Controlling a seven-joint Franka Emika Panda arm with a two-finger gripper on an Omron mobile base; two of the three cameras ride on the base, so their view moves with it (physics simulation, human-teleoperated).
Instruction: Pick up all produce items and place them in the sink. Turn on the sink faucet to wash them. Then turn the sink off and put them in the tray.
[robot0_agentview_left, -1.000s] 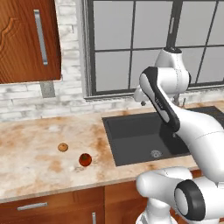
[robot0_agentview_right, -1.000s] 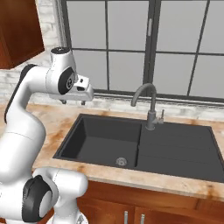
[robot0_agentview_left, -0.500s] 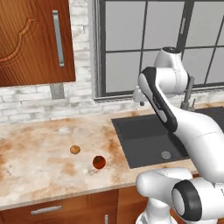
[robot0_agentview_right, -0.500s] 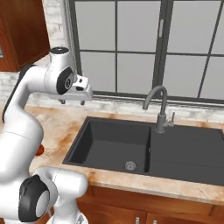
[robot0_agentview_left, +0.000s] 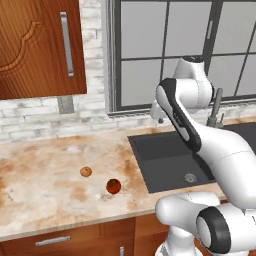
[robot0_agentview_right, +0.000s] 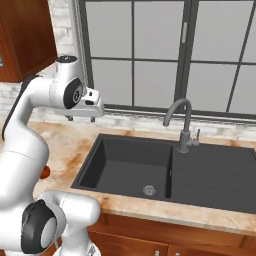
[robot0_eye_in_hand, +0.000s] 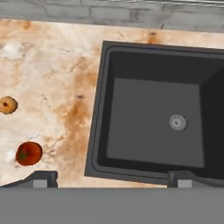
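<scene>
- The gripper (robot0_agentview_right: 80, 119) hangs high over the counter (robot0_agentview_left: 45, 200), at the far left corner of the sink (robot0_agentview_left: 170, 165), close to the window (robot0_agentview_right: 160, 55).
- Its jaws stand wide apart and hold nothing; in the hand view the two fingertips (robot0_eye_in_hand: 41, 178) sit far from each other at the bottom, one over the counter and one over the sink's near rim.
- The tomato (robot0_agentview_left: 113, 186) lies on the counter left of the sink, near the front edge, well apart from the gripper and lower than it.
- The orange ball (robot0_agentview_left: 86, 172) lies just left of the tomato and a little farther back, not touching it.
- In the hand view the tomato (robot0_eye_in_hand: 29, 153) is just above the left fingertip, with the orange ball (robot0_eye_in_hand: 8, 105) beyond it; both are left of the sink (robot0_eye_in_hand: 153, 127).
- In the right base view a sliver of red (robot0_agentview_right: 45, 172) shows past the arm, probably the tomato.
- The basin holds nothing but its round drain (robot0_eye_in_hand: 177, 122).
- The faucet (robot0_agentview_right: 182, 125) stands at the far rim, right of the basin, its spout arching left over the basin; its lever (robot0_agentview_right: 198, 136) is too small to read.
- A wooden cabinet (robot0_agentview_left: 40, 47) hangs on the wall at far left.
</scene>
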